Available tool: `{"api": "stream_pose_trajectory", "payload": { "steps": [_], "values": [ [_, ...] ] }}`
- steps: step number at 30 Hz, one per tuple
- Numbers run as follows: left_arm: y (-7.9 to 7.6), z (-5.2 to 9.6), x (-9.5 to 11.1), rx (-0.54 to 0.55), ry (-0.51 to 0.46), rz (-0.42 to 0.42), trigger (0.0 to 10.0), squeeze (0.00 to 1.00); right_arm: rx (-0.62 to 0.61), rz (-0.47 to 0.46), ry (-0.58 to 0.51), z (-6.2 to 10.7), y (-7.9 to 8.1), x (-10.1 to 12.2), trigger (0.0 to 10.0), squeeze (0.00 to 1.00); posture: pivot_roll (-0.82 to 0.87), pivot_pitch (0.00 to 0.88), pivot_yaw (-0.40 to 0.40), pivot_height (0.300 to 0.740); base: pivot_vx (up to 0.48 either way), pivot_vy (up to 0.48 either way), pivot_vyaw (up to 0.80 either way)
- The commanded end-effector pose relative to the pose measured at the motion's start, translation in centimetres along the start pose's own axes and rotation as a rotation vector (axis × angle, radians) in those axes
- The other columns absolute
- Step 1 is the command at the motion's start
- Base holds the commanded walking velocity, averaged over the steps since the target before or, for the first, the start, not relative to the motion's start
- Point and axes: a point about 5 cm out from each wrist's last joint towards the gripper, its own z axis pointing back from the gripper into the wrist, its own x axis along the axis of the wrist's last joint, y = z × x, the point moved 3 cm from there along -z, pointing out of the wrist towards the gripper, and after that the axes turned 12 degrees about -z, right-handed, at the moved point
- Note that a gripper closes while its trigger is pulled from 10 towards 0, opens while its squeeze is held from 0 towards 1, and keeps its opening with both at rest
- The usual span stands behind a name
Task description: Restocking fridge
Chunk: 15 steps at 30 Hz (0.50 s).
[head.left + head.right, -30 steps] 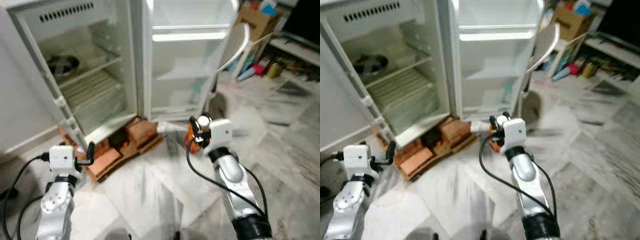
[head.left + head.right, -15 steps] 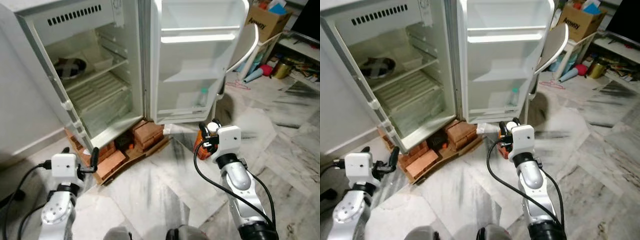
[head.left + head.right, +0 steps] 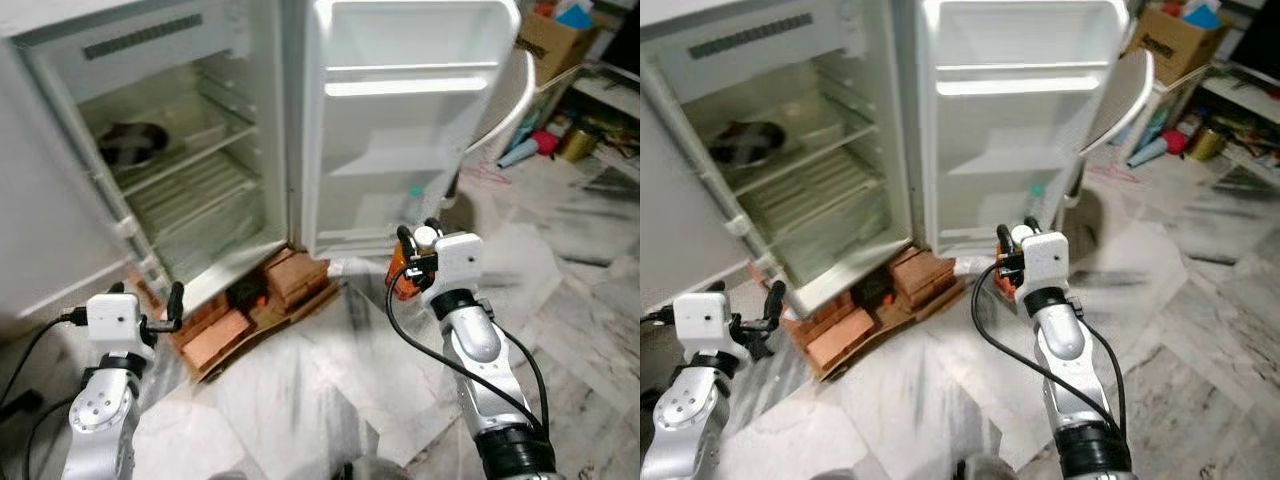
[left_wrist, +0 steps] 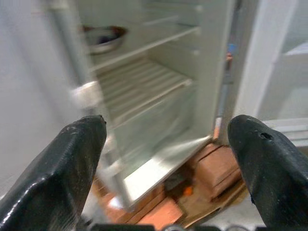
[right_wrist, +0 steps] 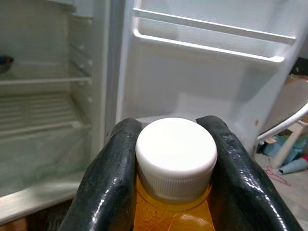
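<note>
While your right gripper (image 5: 174,168) is clamping the orange bottle (image 5: 169,219) just under its white cap (image 5: 175,156), you are carrying it upright in front of the open fridge (image 3: 190,170), low and just ahead of the bottom corner of the fridge door (image 3: 400,120). Both black fingers (image 5: 108,183) are pressing the neck from either side, so the hold looks firm. Your left gripper (image 4: 168,159) is hanging spread wide and empty, looking at the lower shelves (image 4: 139,86). For this step I would judge the door shelf (image 3: 385,165) the easiest target: it is lying nearly bare, with one small bottle (image 3: 414,192) at the lower edge. Keep the bottle vertical as you are lifting, clear the rail (image 5: 207,48) before moving inward, and lower it until the base is resting before releasing. The bricks (image 3: 295,275) under the fridge corner are sitting near your feet, so step carefully.
</note>
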Motion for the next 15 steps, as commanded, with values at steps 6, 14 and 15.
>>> {"api": "stream_pose_trajectory", "payload": {
  "steps": [6,14,15],
  "values": [
    [-0.82,-0.07,0.01,-0.028,0.0,0.008,10.0,0.0,-0.022,0.014,-0.004,-0.06,-1.03,0.1,10.0,0.0,0.09,0.03,-0.042,0.74,0.472,0.0,0.0],
    [-0.92,-0.29,0.06,-0.031,-0.001,0.011,10.0,0.0,-0.023,0.018,-0.002,-0.14,-1.06,-0.01,10.0,0.0,0.09,0.03,-0.039,0.74,0.466,0.0,0.0],
    [-0.94,-0.31,0.08,-0.032,-0.002,0.011,10.0,0.0,-0.023,0.019,-0.001,-0.14,-1.07,-0.06,10.0,0.0,0.09,0.03,-0.039,0.74,0.465,0.0,0.0]
  ]
}}
